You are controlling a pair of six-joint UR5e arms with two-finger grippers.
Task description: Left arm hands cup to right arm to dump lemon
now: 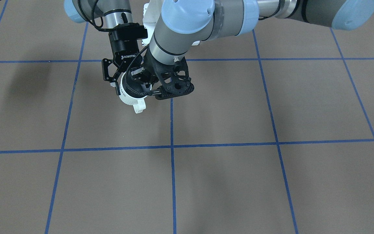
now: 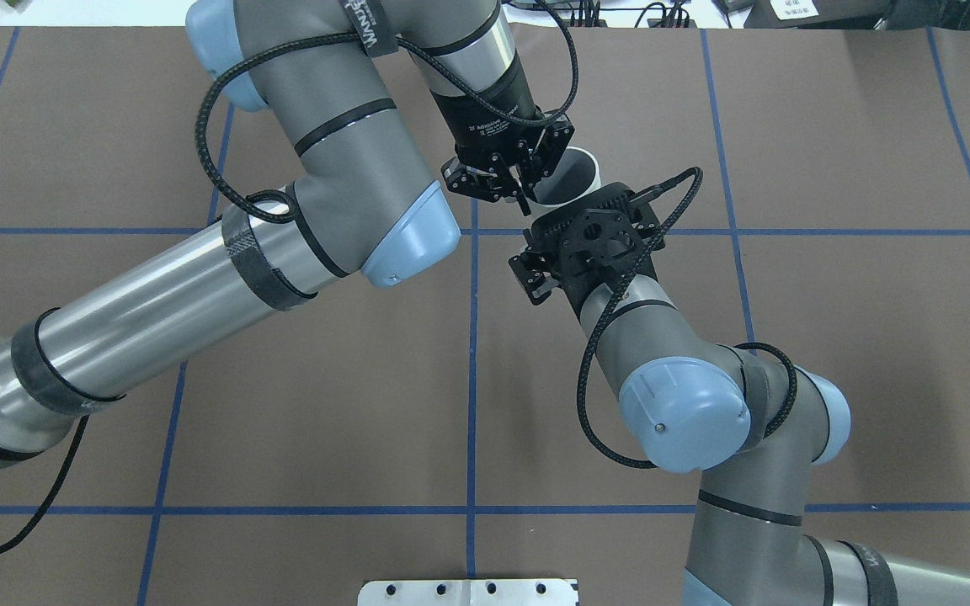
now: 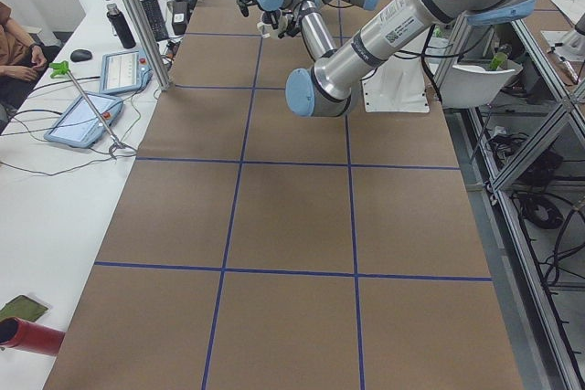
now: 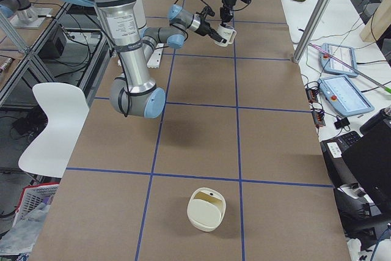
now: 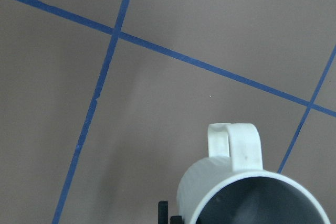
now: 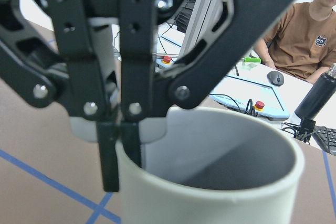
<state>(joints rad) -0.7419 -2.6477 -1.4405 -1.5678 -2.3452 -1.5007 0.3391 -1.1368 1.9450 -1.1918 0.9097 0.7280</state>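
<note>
The white cup (image 1: 131, 97) hangs above the table, its handle pointing away from the robot. My left gripper (image 6: 121, 150) reaches down from above and is shut on the cup's rim (image 2: 578, 172), one finger inside and one outside. My right gripper (image 1: 125, 85), marked ROBOTIQ, comes in level from the robot's side. Its fingers are spread either side of the cup body, and a small gap shows at the visible fingertip (image 1: 112, 85). The cup's grey inside (image 6: 226, 156) shows no lemon; the lemon is hidden or out of view.
A cream container (image 4: 206, 209) stands on the brown table (image 1: 226, 182) toward the robot's right end. A side bench holds tablets (image 4: 342, 93), and a seated person (image 6: 302, 40) is beyond the table. A white chair (image 4: 52, 120) stands beside the robot.
</note>
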